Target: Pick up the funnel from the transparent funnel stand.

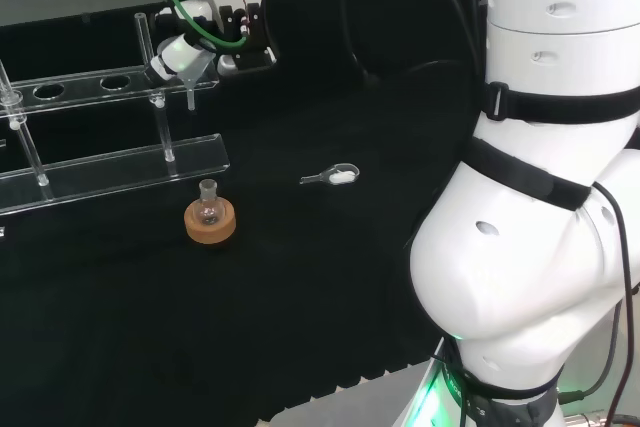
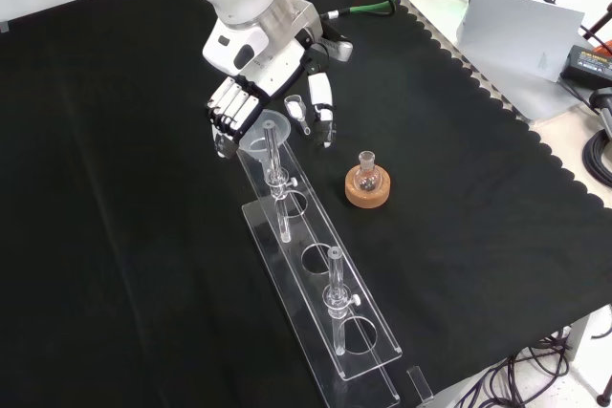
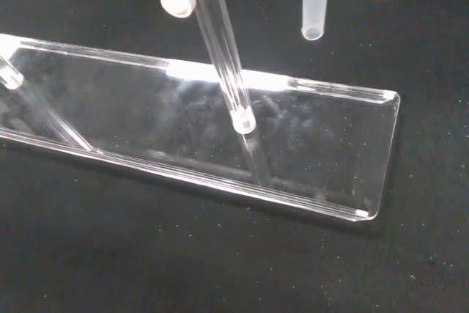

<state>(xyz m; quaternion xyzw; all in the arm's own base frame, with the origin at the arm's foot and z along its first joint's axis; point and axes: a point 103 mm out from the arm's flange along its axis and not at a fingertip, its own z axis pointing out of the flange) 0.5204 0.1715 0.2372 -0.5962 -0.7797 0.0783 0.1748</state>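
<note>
At the far end of the clear stand (image 2: 320, 289), as the front view has it, the funnel (image 2: 265, 134) is seen seated in the end hole of the upper shelf, its stem hanging down through it; in the wrist view that stem (image 3: 314, 1) pokes below the shelf, clear of the base plate. The hand (image 2: 234, 107) is still open around the funnel's cone, fingers curled on one side and thumb on the other; the rim is not yet pinched. The approach is judged done and the grasp not yet made; the lift out of the hole is not yet carried out. On the black-clothed tabletop (image 2: 115, 236) nearby are left a small flask (image 2: 366, 172) on its cork ring (image 2: 368, 192) and a small scoop (image 1: 333, 176).
</note>
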